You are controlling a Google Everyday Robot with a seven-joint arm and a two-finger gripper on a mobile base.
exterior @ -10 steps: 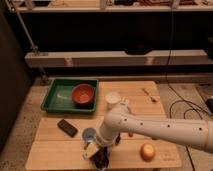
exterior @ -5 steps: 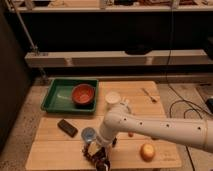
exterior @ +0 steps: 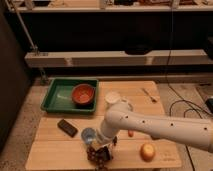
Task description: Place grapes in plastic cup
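The white arm (exterior: 150,127) now bends down across the wooden worktop (exterior: 50,150) toward its front edge. At the back left, the green tray (exterior: 52,105) with the orange-red bowl (exterior: 83,94) has not shifted, nor has the white cup (exterior: 113,98) beside it. The yellow-orange fruit (exterior: 147,151) and the black object (exterior: 67,127) also lie where they were.

The light-blue plastic cup (exterior: 88,134) stands empty, just behind the gripper (exterior: 100,149). Its jaws, spread wide a second ago, have clenched on the grapes (exterior: 98,157). The bunch seems to sit on the worktop, not yet raised. With the grasp apparently made, what is left is a lift and a short carry back to the cup.
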